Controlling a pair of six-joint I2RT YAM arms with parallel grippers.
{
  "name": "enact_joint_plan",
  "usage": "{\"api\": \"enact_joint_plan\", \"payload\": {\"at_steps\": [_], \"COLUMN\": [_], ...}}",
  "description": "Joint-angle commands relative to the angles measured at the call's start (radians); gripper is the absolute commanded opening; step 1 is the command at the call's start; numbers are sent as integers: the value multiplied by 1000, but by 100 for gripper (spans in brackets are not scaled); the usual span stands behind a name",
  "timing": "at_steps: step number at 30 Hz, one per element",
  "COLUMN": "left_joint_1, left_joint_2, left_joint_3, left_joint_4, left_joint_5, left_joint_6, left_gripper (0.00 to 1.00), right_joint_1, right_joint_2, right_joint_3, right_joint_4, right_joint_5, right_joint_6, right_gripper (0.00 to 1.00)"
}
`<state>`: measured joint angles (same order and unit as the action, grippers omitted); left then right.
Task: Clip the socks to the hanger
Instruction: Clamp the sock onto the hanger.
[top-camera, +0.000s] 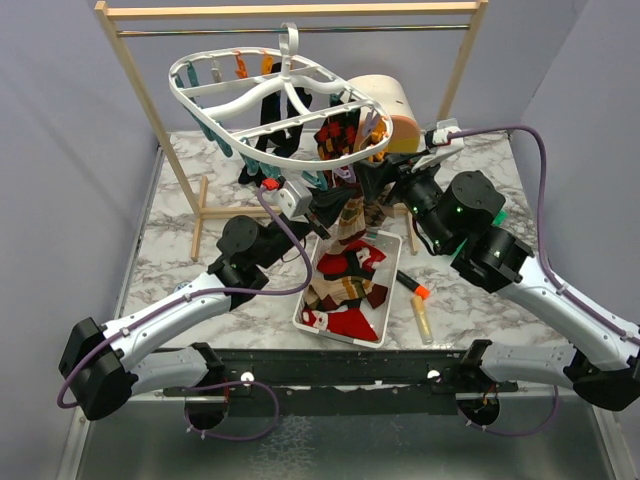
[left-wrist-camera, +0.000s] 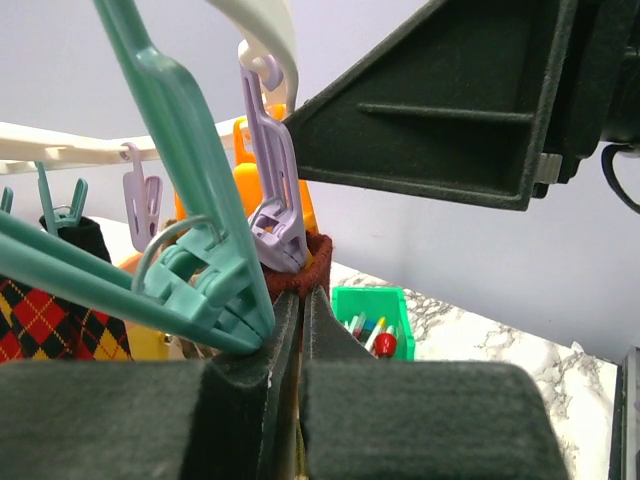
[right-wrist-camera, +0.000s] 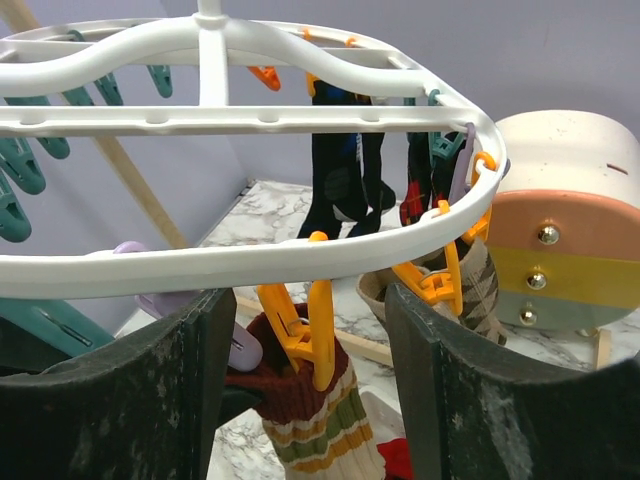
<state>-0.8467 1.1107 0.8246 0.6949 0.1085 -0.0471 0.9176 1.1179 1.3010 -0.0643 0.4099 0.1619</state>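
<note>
Well, roughly halfway I'd say. The hanger (right-wrist-camera: 120, 272) hangs off the wooden rack (top-camera: 135, 75), and I count five socks (right-wrist-camera: 340, 180) on it: two black, two argyle, plus a striped sock (right-wrist-camera: 310, 425) with a maroon cuff on an orange clip (right-wrist-camera: 318, 340) at the near rim. The left fingers (left-wrist-camera: 335, 345) are clenched on that cuff. The right fingers (right-wrist-camera: 450, 400) stand spread either side of the clip, gripping nothing. One tray (top-camera: 303, 312) on the counter (top-camera: 180, 250) holds a heap to go, too tangled to count.

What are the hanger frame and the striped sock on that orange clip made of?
Hanger frame: white moulded plastic, likely; smooth, slightly glossy, with cast ribs. Striped sock: knitted fabric, soft and matte; ribbed stitches show on its cuff. Orange clip: glossy plastic.
</note>
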Motion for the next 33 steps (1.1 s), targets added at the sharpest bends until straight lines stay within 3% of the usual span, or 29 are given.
{"api": "enact_joint_plan", "payload": {"at_steps": [1, 6, 9, 13, 22, 33], "left_joint_1": [-5, -5, -5, -5, -5, -5], "left_joint_2": [5, 1, -2, -5, -11, -13], "left_joint_3": [12, 3, -2, -7, -15, -60], "left_joint_4": [31, 31, 31, 31, 30, 29], "left_joint_5": [14, 5, 3, 2, -8, -25], "left_joint_6": [-8, -7, -8, -10, -9, -12], "left_gripper": [0, 0, 0, 0, 0, 0], "right_joint_1": [9, 9, 8, 9, 9, 9], "right_joint_2": [-21, -45, -62, -94, -189, -355], "right_joint_3": [-11, -5, 6, 10, -34, -270], "right_joint_4": [-46, -87, -130, -173, -236, -216], "right_joint_5": [1, -9, -22, -28, -88, -176], "right_joint_6": [8, 15, 24, 29, 16, -6], "right_gripper": [69, 78, 90, 96, 97, 96]}}
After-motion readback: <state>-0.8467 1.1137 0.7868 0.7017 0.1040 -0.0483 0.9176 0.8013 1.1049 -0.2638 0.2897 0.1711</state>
